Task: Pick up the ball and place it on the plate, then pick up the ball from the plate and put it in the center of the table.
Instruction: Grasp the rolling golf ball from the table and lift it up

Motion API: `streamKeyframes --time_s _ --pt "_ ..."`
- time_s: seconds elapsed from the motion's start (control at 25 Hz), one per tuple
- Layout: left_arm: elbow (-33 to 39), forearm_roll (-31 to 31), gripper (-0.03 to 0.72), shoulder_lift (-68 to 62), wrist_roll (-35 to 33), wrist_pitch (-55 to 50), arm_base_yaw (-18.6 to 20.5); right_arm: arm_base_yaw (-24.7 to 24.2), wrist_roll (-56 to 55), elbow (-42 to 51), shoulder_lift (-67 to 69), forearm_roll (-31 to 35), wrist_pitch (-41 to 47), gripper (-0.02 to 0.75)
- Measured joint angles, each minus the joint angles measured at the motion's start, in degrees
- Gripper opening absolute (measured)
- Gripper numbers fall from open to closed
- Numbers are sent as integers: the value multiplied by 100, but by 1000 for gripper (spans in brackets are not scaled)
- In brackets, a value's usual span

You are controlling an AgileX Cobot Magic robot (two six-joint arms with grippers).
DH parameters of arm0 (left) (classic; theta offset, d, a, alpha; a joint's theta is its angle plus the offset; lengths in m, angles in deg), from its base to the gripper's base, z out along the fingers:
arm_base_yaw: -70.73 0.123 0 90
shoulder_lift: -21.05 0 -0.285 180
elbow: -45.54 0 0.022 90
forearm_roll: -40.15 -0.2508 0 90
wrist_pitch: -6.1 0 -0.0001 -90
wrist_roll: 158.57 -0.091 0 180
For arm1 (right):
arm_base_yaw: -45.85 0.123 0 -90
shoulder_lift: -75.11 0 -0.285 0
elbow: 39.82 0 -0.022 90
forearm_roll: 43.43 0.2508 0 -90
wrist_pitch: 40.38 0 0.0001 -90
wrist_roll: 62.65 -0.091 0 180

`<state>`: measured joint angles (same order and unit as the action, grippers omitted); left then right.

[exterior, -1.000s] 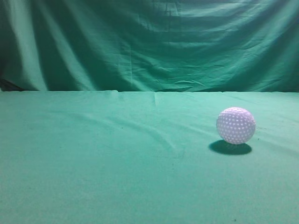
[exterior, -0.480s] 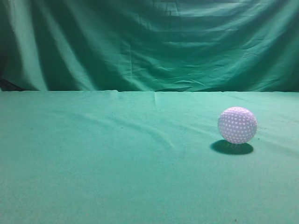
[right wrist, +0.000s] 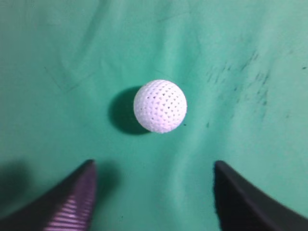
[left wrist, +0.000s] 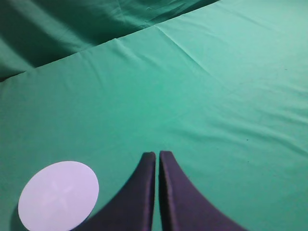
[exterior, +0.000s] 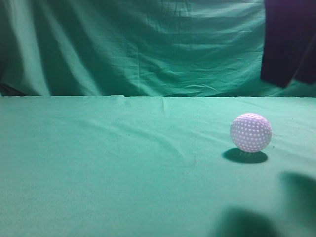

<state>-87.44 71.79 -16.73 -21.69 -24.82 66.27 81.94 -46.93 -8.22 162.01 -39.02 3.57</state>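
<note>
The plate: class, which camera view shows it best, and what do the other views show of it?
The left wrist view. The white plate lies there whole on the green cloth, left of the shut left tool. The exterior view and the right wrist view show none of it, only the ball.

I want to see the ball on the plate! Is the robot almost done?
Not yet. The ball sits on the green table, untouched. The right hand hangs open above it, ready to grab. The plate is bare beside the shut left hand. Both moves remain.
</note>
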Motion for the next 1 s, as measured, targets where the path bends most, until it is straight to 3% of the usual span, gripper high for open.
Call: streamKeyframes --time_s 0.08,0.2,0.24,0.48,0.84,1.0 --pt "0 0 0 0 0 0 0 14 0 -15 261 53 -29 554" --pt "0 0 0 0 0 0 0 14 0 -197 663 207 -29 543" --pt "0 -8 0 0 0 0 0 14 0 -310 805 230 -18 583" --pt "288 -8 0 0 0 10 0 14 -77 -929 1545 256 22 569" --pt "410 11 0 0 0 122 0 14 -208 -1037 2091 256 -13 569" --pt "410 11 0 0 0 122 0 14 -221 -1051 2166 256 -37 378"
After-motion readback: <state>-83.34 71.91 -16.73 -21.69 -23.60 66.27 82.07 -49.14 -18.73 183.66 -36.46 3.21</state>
